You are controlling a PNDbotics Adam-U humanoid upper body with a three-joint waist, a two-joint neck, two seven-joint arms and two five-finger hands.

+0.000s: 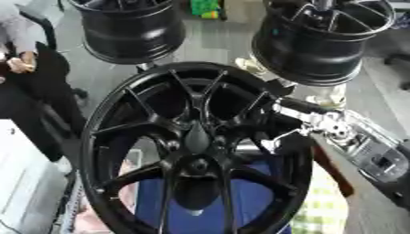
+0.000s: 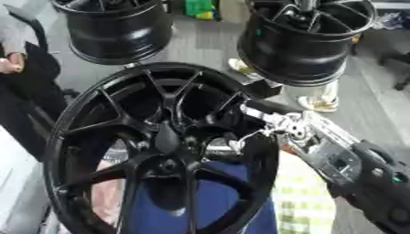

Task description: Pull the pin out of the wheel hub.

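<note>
A: Can anyone spot the pin? I can't; the black wheel hub (image 1: 196, 151) fills the view, its bottom rim cut off.

B: Same. The right hand (image 2: 280, 125) reaches in from the rim's right edge, and its fingers (image 1: 268, 145) are poking between the spokes. Can't tell what they're holding, too murky. Left hand isn't visible.

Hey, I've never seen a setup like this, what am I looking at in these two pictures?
Both pictures come from a stereo camera in a humanoid robot's head, left eye and right eye, looking down at the same moment. The big black wheel with spokes stands close in front. The silver and black arm from the right ends in the robot's right hand, reaching in among the spokes by the rim; whether it holds the pin can't be seen. Two more black wheels sit behind. The left hand isn't visible.
</note>
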